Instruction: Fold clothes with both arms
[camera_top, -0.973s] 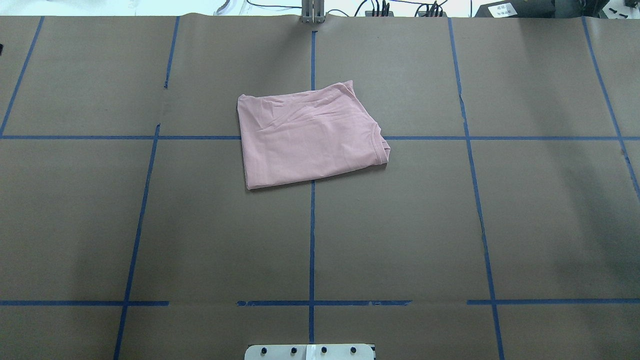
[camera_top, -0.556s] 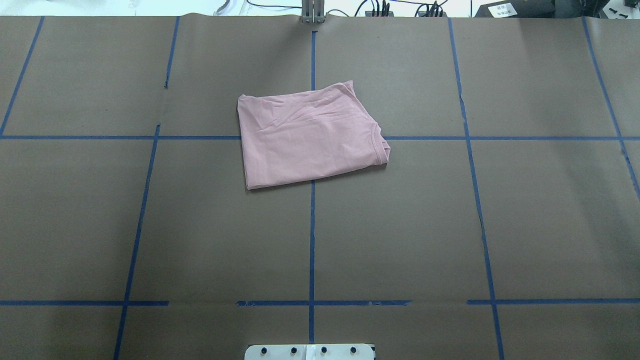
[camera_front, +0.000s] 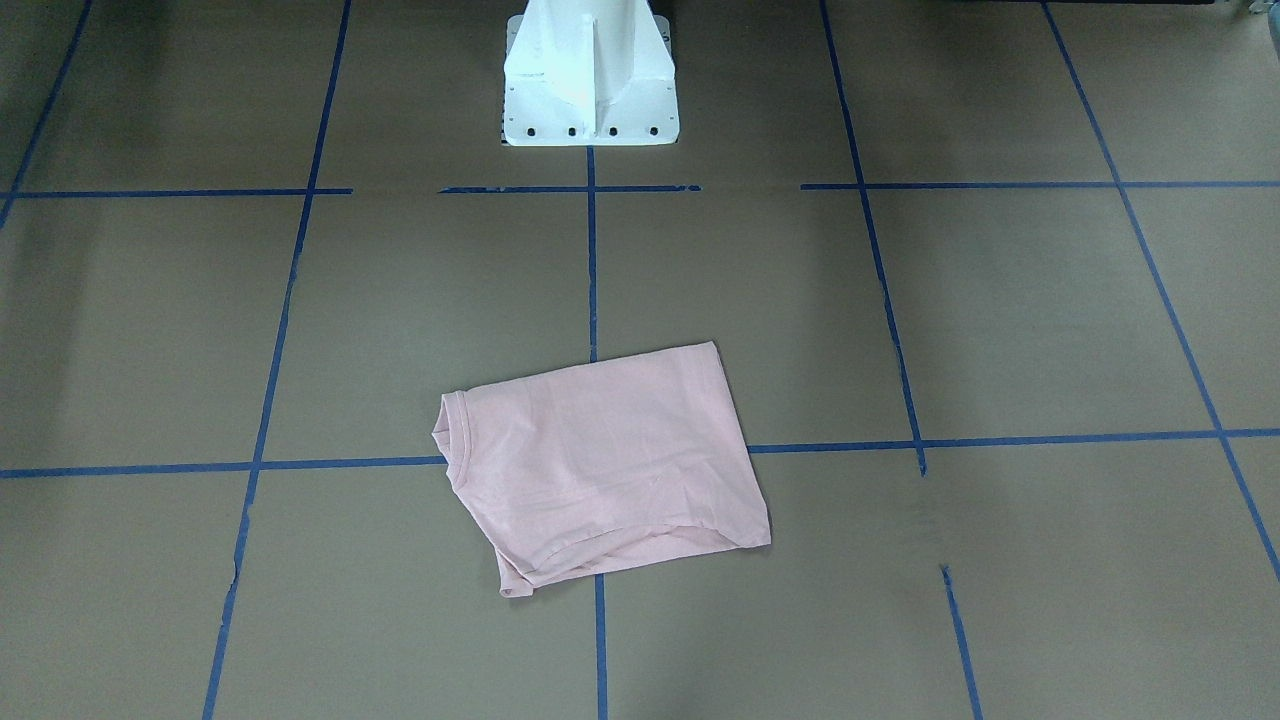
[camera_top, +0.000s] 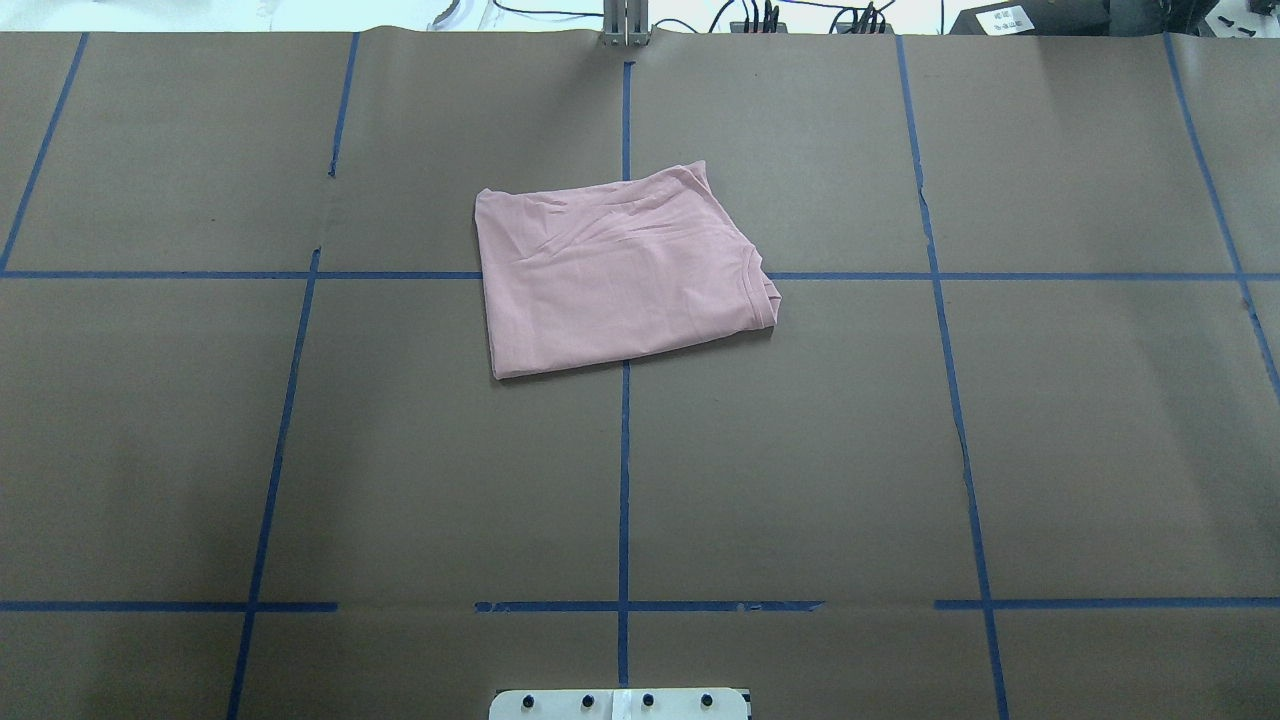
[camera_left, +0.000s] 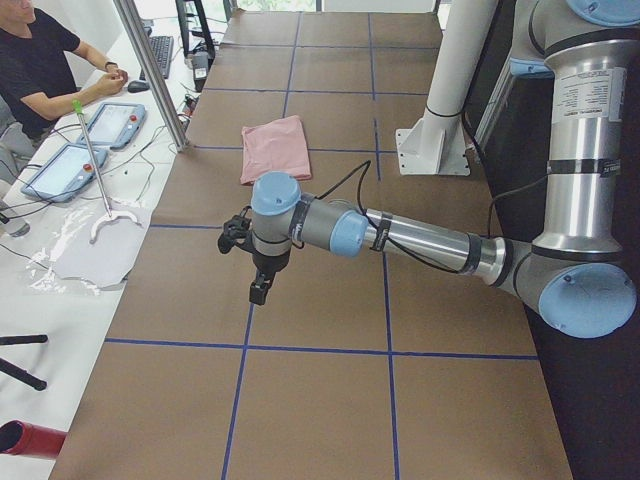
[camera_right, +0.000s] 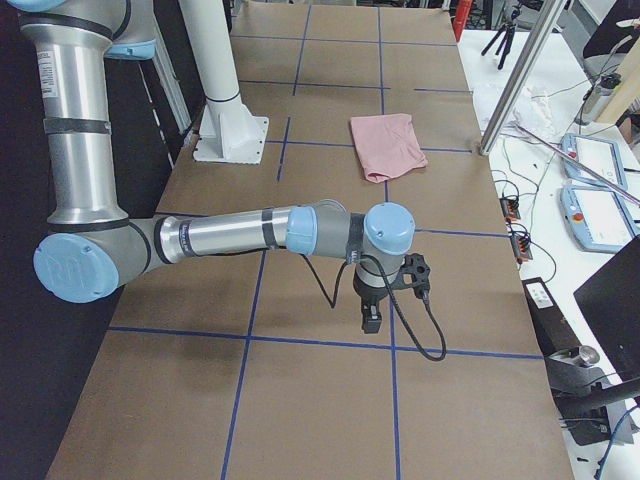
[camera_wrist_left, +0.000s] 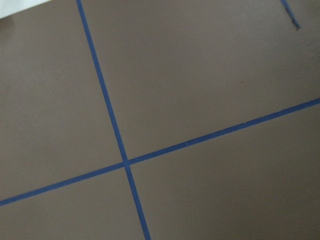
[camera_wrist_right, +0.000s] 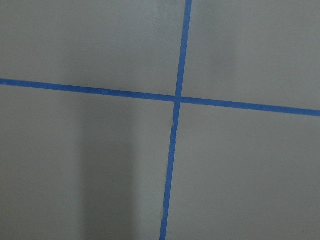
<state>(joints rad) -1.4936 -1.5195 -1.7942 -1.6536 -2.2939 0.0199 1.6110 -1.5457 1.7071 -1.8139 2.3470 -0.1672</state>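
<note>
Pale pink short-sleeved T-shirt lying on the brown paper-covered table with its blue tape grid, over the crossing of the centre line and the far cross line, well away from the white pedestal base. It forms a compact, roughly rectangular packet of several layers, plain side up, no print showing. Folding appears essentially complete. At most a tidying of the uneven, slightly wrinkled far edge would remain.

The long axis runs left to right, its right end turned a little toward the far side. The ribbed neckline faces right.

The left gripper and right gripper each hang over bare table, well apart from the shirt and touching no cloth. How wide either claw stands cannot be told, since only side views show them.
</note>
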